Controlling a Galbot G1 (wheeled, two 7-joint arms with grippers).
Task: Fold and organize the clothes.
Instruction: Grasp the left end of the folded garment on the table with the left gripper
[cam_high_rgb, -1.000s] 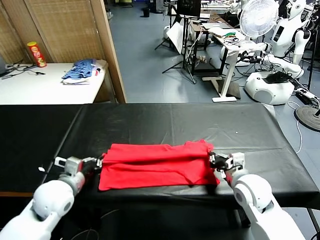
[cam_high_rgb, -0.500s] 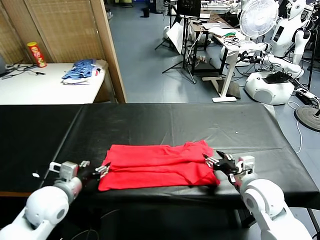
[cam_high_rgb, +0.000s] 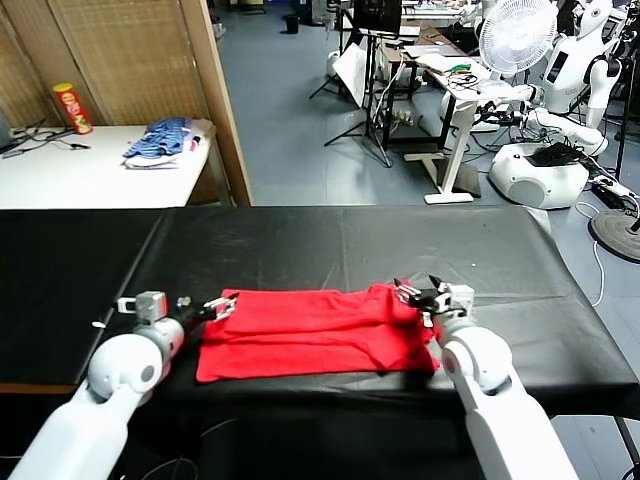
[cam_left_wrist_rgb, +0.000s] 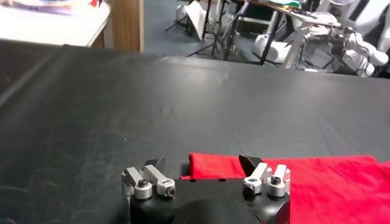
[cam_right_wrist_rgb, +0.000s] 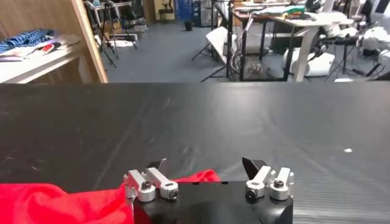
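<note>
The clothes, one red T-shirt (cam_high_rgb: 315, 330), lie folded into a long flat band on the black table (cam_high_rgb: 350, 240). My left gripper (cam_high_rgb: 215, 305) is open at the shirt's far left corner. In the left wrist view that red corner (cam_left_wrist_rgb: 210, 165) lies low between the spread left gripper (cam_left_wrist_rgb: 203, 163) fingers, untouched. My right gripper (cam_high_rgb: 418, 292) is open at the far right corner. In the right wrist view a small red fold of the shirt (cam_right_wrist_rgb: 201, 177) peeks up between the right gripper (cam_right_wrist_rgb: 204, 164) fingers, and more red cloth (cam_right_wrist_rgb: 55, 204) spreads off to one side.
A blue-and-white pile of garments (cam_high_rgb: 160, 140) and a red can (cam_high_rgb: 72, 108) sit on a white table at the back left, beside a wooden screen (cam_high_rgb: 215, 100). Behind the black table are stands, a fan (cam_high_rgb: 517, 35) and white robots (cam_high_rgb: 545, 170).
Both grippers have opened and let go of the shirt's side edges. They drew back, then moved away from me to the shirt's far corners. The shirt lies still.
</note>
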